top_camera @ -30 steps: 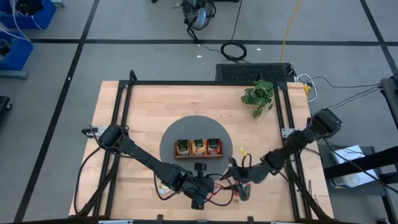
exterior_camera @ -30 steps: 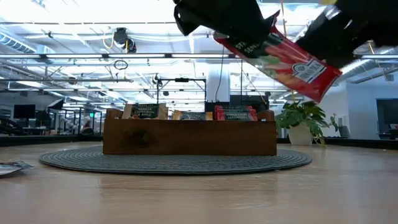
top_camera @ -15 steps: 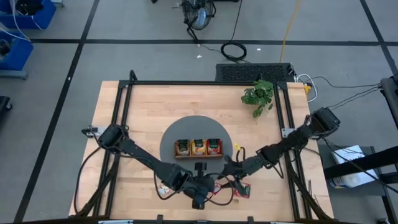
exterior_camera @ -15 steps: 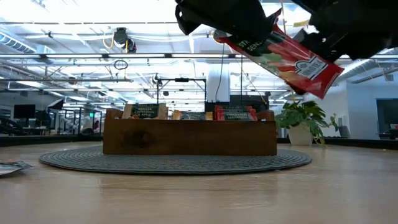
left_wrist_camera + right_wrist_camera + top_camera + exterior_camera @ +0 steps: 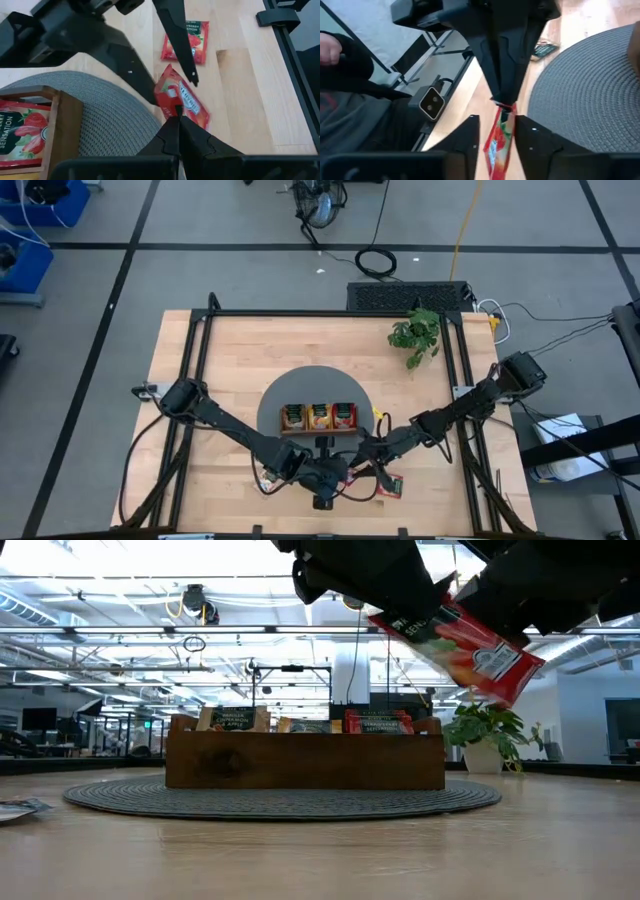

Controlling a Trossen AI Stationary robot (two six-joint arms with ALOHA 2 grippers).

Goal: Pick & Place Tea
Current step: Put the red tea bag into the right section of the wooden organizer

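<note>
My left jaws (image 5: 176,119) are pressed together on one end of a red tea sachet (image 5: 182,97), which hangs in the air clear of the tabletop (image 5: 230,350). From that pinch the sachet's long axis slants across my fingertips, and in the low view it slopes down away from the grip. My right jaws (image 5: 497,127) are spread, one finger on each flat face of the sachet's free end, not yet pressing that I can see. So both pairs of jaws meet on the one sachet from opposite ends. I judge this a hand-over, and it turns on the right pair shutting before the left lets go.

The wooden tray (image 5: 319,418) on its round grey mat (image 5: 275,395) lies just beyond the left jaws' tips, off to one side, with sachets already standing in its compartments. Another red sachet (image 5: 186,42) lies flat on the tabletop past the held one, near my right fingers (image 5: 176,35).

Both arms reach low and inward, forearms stretched towards each other, wrists nearly nose to nose at the tabletop's near edge. The right arm looks the better placed to carry the sachet on to the tray.
</note>
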